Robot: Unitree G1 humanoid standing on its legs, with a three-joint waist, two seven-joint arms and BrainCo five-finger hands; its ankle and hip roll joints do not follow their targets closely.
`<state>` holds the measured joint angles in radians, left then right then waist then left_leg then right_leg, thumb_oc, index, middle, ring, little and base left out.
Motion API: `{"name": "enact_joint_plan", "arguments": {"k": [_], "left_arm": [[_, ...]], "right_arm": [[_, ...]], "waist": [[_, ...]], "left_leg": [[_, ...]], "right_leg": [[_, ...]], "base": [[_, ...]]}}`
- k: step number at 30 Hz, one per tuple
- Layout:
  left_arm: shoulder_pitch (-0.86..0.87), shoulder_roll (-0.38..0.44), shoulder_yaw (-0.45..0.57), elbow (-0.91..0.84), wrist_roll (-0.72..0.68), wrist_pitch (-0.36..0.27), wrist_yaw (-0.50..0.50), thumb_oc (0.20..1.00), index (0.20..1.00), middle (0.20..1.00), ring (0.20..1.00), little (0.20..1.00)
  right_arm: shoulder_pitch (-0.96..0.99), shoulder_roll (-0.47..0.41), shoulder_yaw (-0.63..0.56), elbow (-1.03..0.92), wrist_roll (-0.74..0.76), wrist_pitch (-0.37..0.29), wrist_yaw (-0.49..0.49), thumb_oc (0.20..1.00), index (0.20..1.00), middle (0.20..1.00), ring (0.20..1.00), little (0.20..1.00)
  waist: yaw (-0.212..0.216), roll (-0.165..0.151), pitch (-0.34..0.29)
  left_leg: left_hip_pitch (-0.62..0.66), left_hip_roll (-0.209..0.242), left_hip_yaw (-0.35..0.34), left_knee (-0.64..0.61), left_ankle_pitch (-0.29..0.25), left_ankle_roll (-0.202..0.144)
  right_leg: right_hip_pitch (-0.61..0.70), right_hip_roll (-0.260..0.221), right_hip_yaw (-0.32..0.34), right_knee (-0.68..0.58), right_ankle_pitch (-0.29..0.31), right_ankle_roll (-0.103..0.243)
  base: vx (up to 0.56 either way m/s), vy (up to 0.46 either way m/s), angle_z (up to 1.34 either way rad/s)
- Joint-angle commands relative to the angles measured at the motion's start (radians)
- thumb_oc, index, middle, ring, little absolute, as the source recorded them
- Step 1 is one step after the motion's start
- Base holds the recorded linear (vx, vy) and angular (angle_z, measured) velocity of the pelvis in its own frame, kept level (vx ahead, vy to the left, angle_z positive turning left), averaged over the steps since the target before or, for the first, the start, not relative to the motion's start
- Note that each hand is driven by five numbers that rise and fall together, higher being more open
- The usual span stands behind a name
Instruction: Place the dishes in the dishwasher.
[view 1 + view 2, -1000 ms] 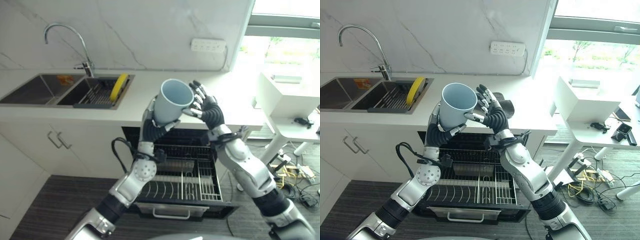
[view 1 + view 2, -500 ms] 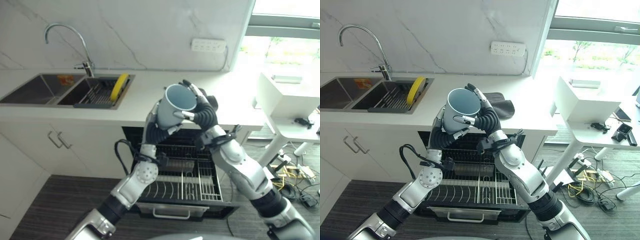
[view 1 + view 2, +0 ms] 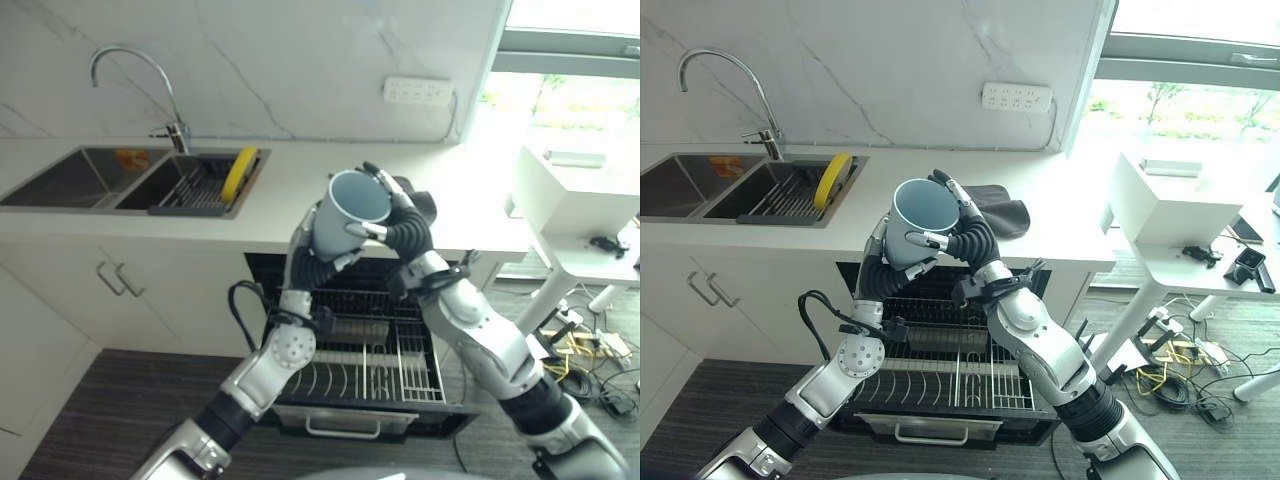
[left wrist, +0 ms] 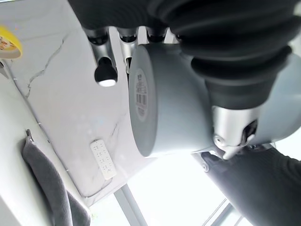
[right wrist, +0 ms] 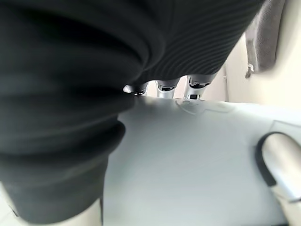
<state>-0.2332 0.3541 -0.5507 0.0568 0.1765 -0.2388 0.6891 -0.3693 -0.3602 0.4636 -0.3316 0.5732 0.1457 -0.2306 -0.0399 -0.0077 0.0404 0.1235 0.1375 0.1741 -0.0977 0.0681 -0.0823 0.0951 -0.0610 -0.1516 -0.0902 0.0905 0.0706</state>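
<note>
The left hand grips one pale blue-grey ceramic mug [image 3: 350, 212], held in the air above the open dishwasher's black wire rack [image 3: 365, 350], mouth tilted up. Left hand [image 3: 310, 262] cups its base with curled fingers; right hand [image 3: 405, 228] is open around its side and rim from the right.

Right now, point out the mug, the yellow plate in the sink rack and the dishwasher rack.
mug [image 3: 908, 232], right eye view, on its outer wall below the rim.
yellow plate [image 3: 238, 171], left eye view, on its upright edge.
dishwasher rack [image 3: 975, 378], right eye view, on the lower wire grid.
</note>
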Motion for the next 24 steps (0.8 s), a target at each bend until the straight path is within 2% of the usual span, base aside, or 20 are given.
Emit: {"name": "enact_joint_plan", "arguments": {"k": [1, 13, 24], "left_arm": [[-0.094, 0.002, -0.021, 0.016, 0.011, -0.075, 0.036, 0.200, 0.200, 0.200, 0.200, 0.200], [-0.108, -0.003, 0.000, -0.012, 0.005, -0.073, 0.059, 0.200, 0.200, 0.200, 0.200, 0.200], [-0.109, -0.002, 0.007, -0.035, 0.005, -0.070, 0.050, 0.200, 0.200, 0.200, 0.200, 0.200]], "right_arm": [[-0.114, 0.059, -0.009, -0.037, 0.059, -0.043, 0.010, 1.000, 1.000, 1.000, 1.000, 1.000], [-0.097, 0.062, -0.017, -0.032, 0.081, -0.027, 0.009, 1.000, 1.000, 1.000, 1.000, 1.000], [-0.091, 0.062, -0.010, -0.024, 0.042, -0.007, 0.009, 1.000, 1.000, 1.000, 1.000, 1.000]], "waist": [[0.011, -0.049, 0.018], [0.006, -0.052, 0.019], [0.008, -0.056, 0.018]], "left_leg": [[0.040, -0.028, 0.013, 0.010, -0.116, 0.037], [0.041, -0.030, 0.014, 0.010, -0.115, 0.040], [0.039, -0.032, 0.013, 0.010, -0.115, 0.043]], "right_leg": [[0.053, -0.043, 0.010, 0.003, -0.072, 0.059], [0.053, -0.043, 0.015, 0.003, -0.069, 0.059], [0.051, -0.043, 0.015, 0.003, -0.068, 0.058]], "base": [[0.00, 0.000, 0.00], [0.00, 0.000, 0.00], [0.00, 0.000, 0.00]]}}
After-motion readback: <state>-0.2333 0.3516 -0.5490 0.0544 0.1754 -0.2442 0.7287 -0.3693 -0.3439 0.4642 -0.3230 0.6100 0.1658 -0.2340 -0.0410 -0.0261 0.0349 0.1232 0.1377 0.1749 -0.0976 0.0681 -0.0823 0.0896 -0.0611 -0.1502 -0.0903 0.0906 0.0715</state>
